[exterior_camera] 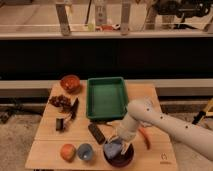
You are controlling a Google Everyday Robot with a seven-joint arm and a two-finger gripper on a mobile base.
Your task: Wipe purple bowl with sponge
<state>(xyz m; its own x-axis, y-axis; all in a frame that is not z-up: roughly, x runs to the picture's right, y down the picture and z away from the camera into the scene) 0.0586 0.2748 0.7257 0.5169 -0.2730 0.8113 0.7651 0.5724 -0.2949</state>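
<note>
The purple bowl (121, 159) sits near the front edge of the wooden table (50, 135), just right of the small blue cup (85, 151). The light blue sponge (113, 148) lies inside the bowl against its left side. My gripper (119, 143) reaches down into the bowl from the right and is on the sponge, which is pressed onto the bowl's inner surface. The white arm (160, 122) comes in from the lower right and covers part of the bowl's back rim.
A green tray (105, 98) stands mid-table. An orange-brown bowl (70, 83) is at the back left, with grapes (60, 101) and dark utensils (74, 108) in front of it. A dark bar (96, 133), an orange fruit (67, 151) and an orange-red object (145, 138) lie nearby.
</note>
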